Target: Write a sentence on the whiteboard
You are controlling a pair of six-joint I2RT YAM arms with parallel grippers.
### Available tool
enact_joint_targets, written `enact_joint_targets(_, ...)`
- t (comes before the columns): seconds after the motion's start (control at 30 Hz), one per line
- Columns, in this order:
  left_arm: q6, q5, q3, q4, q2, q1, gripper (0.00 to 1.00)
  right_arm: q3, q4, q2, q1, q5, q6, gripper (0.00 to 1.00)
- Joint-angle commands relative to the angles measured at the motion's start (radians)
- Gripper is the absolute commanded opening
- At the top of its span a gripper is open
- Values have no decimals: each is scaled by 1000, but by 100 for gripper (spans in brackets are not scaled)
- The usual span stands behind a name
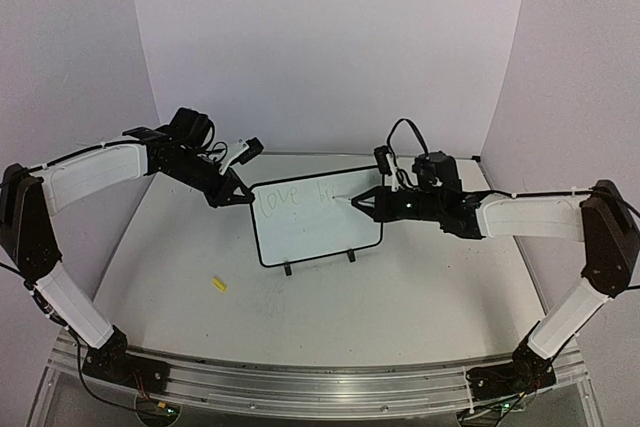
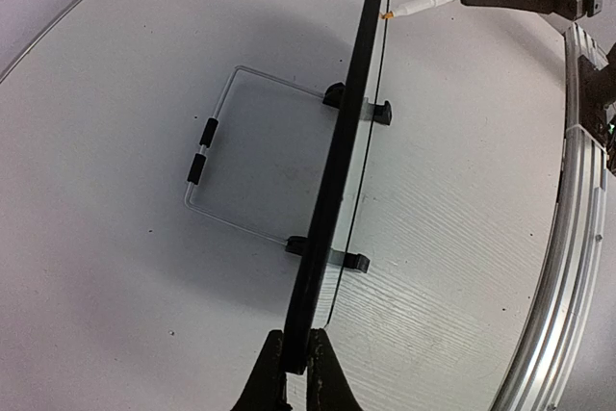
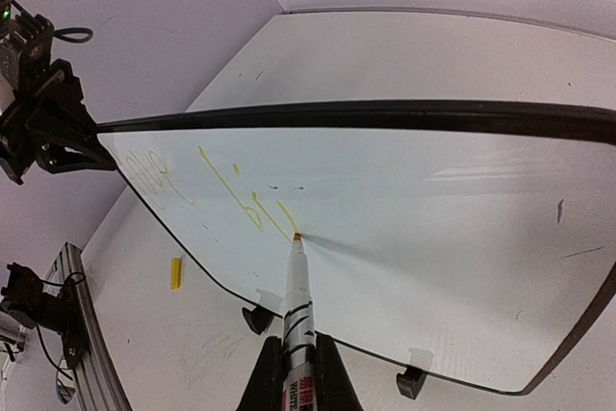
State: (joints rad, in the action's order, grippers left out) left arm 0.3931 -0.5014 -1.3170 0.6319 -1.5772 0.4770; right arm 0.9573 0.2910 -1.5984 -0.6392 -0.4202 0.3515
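Note:
The whiteboard (image 1: 320,232) stands upright on its two black feet in the middle of the table. My left gripper (image 1: 232,194) is shut on its left edge; the left wrist view shows the black frame (image 2: 337,180) pinched between my left gripper (image 2: 296,358) fingers. My right gripper (image 3: 298,348) is shut on a white marker (image 3: 301,295) whose orange tip touches the board face. The sentence (image 3: 241,194) is faint yellow-green handwriting: one word at the left (image 1: 283,198) and a few strokes ending at the tip.
A small yellow cap (image 1: 218,284) lies on the table left of the board's front. A wire stand (image 2: 207,151) sits behind the board. An aluminium rail (image 1: 300,377) runs along the near edge, and purple walls close in the sides and back.

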Motion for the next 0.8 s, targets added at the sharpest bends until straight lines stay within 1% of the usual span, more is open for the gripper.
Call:
enact_joint_targets(0.0,59,141,4,-10,8,-14,0,40,65,46,6,42,13,0)
enact_joint_targets(0.43,58,142,5,-11,11,-14,0,2,77,71,5,117,19,0)
enact_joint_targets(0.77,58,141,5,-11,11,-14,0,-21,75,62,6,122,31,0)
